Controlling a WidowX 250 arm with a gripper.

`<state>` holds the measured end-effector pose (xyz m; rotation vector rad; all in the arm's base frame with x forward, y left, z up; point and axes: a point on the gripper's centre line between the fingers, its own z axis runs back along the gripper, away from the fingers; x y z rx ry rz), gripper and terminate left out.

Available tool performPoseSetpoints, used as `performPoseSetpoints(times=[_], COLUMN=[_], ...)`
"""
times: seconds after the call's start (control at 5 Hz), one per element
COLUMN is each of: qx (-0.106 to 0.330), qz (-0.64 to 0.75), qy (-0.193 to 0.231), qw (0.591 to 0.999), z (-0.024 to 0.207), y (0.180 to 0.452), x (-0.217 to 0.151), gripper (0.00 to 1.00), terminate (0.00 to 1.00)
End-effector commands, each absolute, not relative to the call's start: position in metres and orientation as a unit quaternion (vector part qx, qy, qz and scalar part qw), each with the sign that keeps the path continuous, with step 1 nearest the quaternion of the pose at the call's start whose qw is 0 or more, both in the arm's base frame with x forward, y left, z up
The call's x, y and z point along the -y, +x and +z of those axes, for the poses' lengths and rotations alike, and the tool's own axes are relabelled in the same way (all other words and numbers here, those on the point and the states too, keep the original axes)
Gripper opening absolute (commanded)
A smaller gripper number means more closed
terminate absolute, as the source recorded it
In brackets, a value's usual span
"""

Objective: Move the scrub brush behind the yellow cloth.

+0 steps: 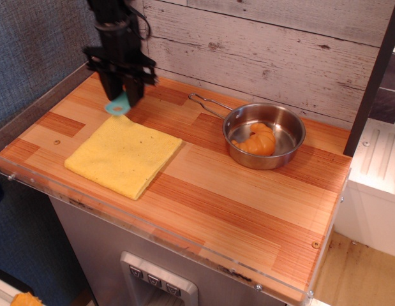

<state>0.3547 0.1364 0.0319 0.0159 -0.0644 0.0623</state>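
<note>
Carrying the scrub brush (117, 106) in the closed end effector (122, 95), hanging over the counter (248, 210) just past the far edge of the yellow cloth (124, 153). Nearing placement: lowering behind the cloth, then opening to release.

A striped wooden countertop (203, 204) is seen, on which a yellow cloth (124, 154) is laid flat toward nine o'clock and a steel pan (264, 135) is set toward two o'clock.
</note>
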Motion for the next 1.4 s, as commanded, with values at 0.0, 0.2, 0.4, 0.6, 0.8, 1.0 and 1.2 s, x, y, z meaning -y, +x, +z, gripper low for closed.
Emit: performPoseSetpoints(times=[0.0, 0.2, 0.4, 0.6, 0.8, 1.0, 1.2], qx=[0.059, 0.065, 0.071, 0.070, 0.060, 0.078, 0.099], qz=[0.034, 0.032, 0.035, 0.033, 0.039, 0.049, 0.049], qy=[0.013, 0.016, 0.009, 0.007, 0.017, 0.024, 0.025], qw=[0.998, 0.997, 0.997, 0.997, 0.997, 0.995, 0.994], z=[0.034, 0.035, 0.037, 0.036, 0.037, 0.059, 0.088], y=[0.374, 0.385, 0.395, 0.398, 0.395, 0.394, 0.386], x=[-0.127, -0.119, -0.116, -0.115, -0.116, -0.120, -0.124], gripper=[0.00, 0.00, 0.00, 0.00, 1.00, 1.00, 1.00], terminate=[0.00, 0.00, 0.00, 0.00, 0.00, 0.00, 0.00])
